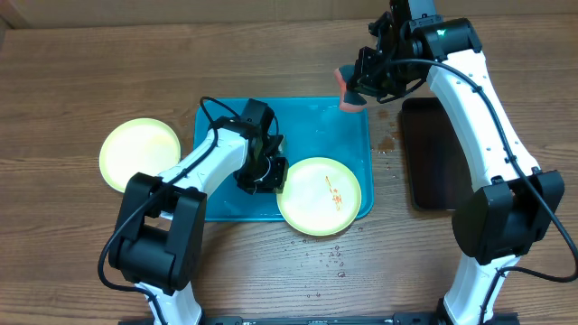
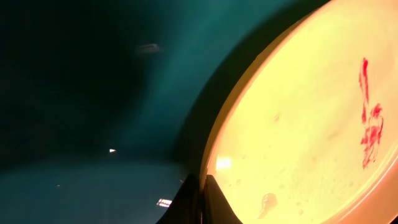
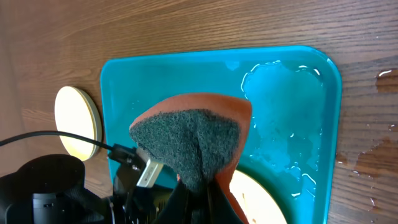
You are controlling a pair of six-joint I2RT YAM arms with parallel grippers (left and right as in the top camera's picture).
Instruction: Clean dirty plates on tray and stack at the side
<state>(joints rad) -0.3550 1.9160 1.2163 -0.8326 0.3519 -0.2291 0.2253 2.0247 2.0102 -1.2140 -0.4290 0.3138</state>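
Observation:
A pale yellow-green plate (image 1: 320,195) with red-orange smears lies on the front right corner of the turquoise tray (image 1: 316,131), overhanging its rim. My left gripper (image 1: 269,173) is shut on that plate's left rim (image 2: 214,155). A second pale yellow-green plate (image 1: 139,153) lies on the table left of the tray; it also shows in the right wrist view (image 3: 73,121). My right gripper (image 1: 355,90) is shut on an orange sponge with a dark green scouring face (image 3: 189,140), held above the tray's back right corner. The light blue-white plate is out of view.
A glossy black tray (image 1: 432,153) lies right of the turquoise tray, under my right arm. Water pools on the turquoise tray (image 3: 283,124) and drops lie on the wooden table (image 1: 388,140) around it.

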